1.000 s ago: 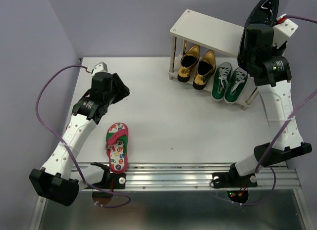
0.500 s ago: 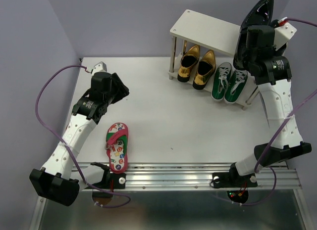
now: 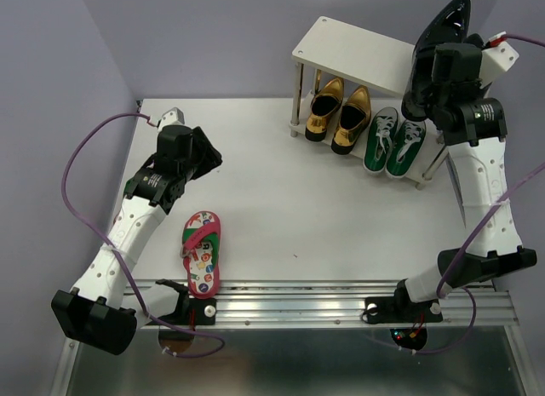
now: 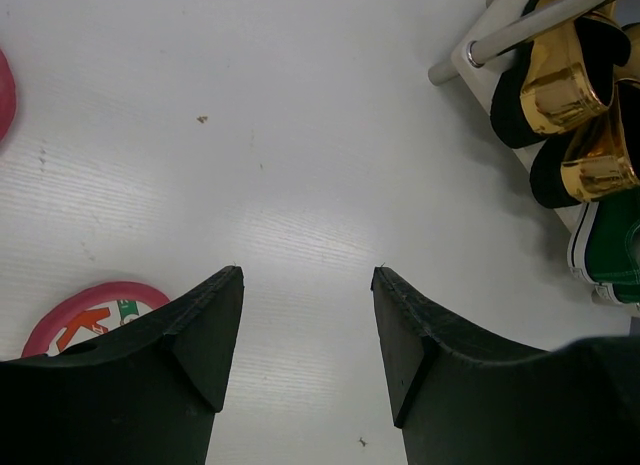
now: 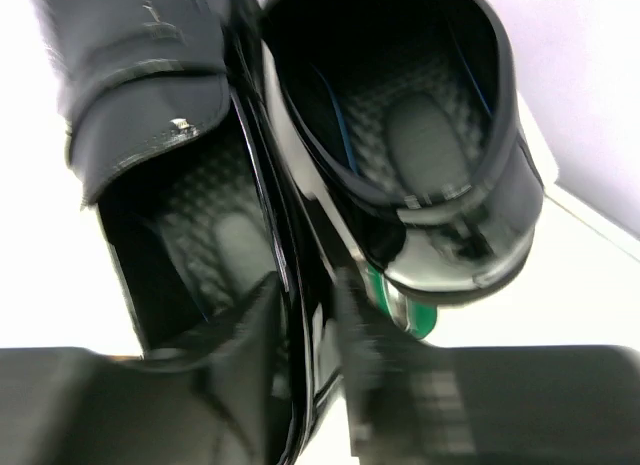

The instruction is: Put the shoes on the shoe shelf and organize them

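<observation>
White bench mostly bare. Right gripper opening to release pair of glossy black pointed loafers, fingers at their inner walls, toes up, beside right end of cream-topped shoe shelf. Left gripper spread wide, empty, near red-pink dotted flip-flop. Risk: glossy leather slips in the pinch (thin hold), or releasing off the board edge drops a loafer onto green canvas sneakers

My open gripper above the white table

My gripper is at the bottom of the frame, its two dark fingers wide apart with nothing between them. A pink flip-flop peeks out at the lower left. Gold loafers sit at the upper right by a metal shelf rod, with a green sneaker just below.
</observation>
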You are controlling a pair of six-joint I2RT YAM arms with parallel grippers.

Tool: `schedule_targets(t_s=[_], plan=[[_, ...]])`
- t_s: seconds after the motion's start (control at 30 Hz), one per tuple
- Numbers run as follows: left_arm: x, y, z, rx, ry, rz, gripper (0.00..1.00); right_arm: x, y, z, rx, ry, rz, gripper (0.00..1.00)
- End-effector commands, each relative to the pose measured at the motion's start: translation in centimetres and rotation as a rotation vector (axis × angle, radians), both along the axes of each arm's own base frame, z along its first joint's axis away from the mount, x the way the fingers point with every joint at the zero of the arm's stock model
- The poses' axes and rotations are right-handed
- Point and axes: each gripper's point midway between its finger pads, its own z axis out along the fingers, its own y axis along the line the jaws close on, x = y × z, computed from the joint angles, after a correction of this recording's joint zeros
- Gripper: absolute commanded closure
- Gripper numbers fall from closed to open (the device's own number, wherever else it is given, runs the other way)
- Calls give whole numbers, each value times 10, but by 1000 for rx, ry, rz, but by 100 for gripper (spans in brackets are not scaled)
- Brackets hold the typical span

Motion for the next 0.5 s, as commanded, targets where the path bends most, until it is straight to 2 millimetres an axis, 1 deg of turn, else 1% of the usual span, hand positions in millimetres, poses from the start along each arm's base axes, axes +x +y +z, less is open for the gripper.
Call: schedule_targets(t_s=[0.0, 0.03, 0.07, 0.17, 0.2, 0.3, 0.4, 0.47], plan=[[2, 1, 11, 2, -43, -12, 35, 4, -1, 53, 51, -230, 14, 58], [2, 1, 12, 1, -46, -12, 35, 4, 1, 58, 56, -253, 31, 54], [2, 2, 13, 0, -47, -10, 35, 3, 2, 60, 56, -261, 42, 54], [3, 2, 14, 0, -49, -9, 35, 0, 7, 70, 54, -280, 80, 46], [3, 2, 14, 0, -49, -9, 35, -1, 8, 73, 55, -286, 90, 45], [3, 1, 13, -3, -46, -14, 35, -5, 14, 83, 54, -306, 138, 39], [4, 0, 13, -6, -47, -16, 35, -10, 22, 94, 40, -322, 202, 31], [4, 0, 12, -5, -44, -16, 35, -12, 34, 102, 10, -325, 290, 26]])
